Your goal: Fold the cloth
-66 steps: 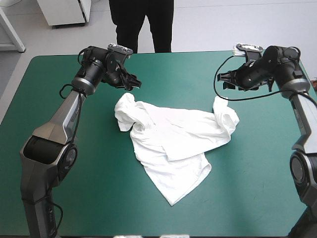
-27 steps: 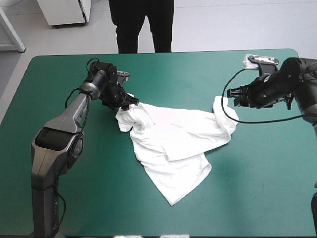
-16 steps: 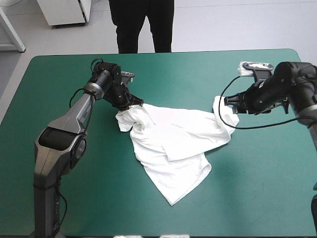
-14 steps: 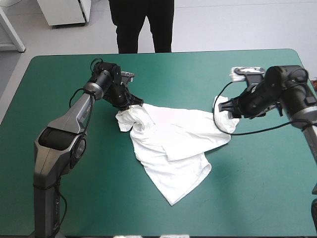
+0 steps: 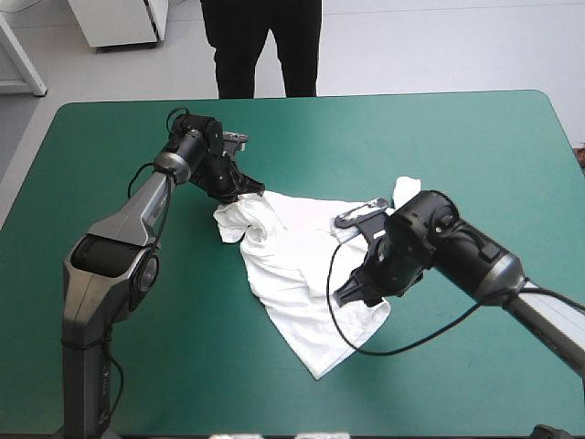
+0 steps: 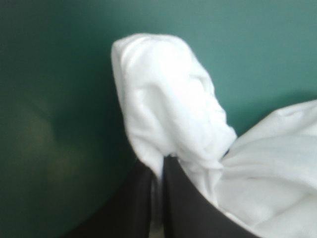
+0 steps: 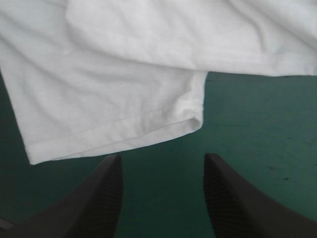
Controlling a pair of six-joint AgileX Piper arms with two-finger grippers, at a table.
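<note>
White T-shirt (image 5: 292,247) pinched by left hand (image 6: 159,167); right hand (image 7: 163,162) spread wide.

Robot lab or test room, two robot arms (image 5: 137,206) at teal-green table (image 5: 475,119), white cabinet (image 5: 119,18) on pale floor (image 5: 411,46) at upper left

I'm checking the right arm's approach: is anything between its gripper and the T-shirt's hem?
Nothing visible. The right gripper is open, and the hem of the T-shirt lies just ahead of it, with only bare teal-green cover between them.
</note>
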